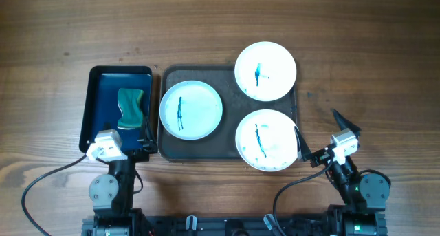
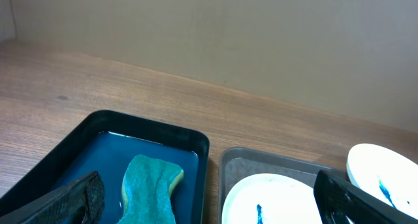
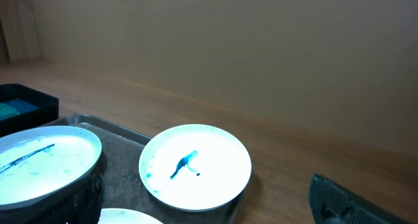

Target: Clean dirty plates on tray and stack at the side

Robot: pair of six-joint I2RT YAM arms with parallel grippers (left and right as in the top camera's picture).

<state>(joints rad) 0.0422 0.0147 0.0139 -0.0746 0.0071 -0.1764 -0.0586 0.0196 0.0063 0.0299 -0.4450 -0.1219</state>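
Observation:
Three white plates with teal streaks lie on the dark grey tray: one at the left, one at the far right corner overhanging the rim, one at the near right. My left gripper is open and empty at the near end of the sponge tray, by the grey tray's left rim. In the left wrist view its fingers straddle the sponge and the left plate. My right gripper is open and empty beside the near right plate. The right wrist view shows the far right plate.
A glossy black-and-blue tray holding a green sponge stands left of the grey tray. Bare wooden table lies to the right and behind. Cables trail from both arm bases at the near edge.

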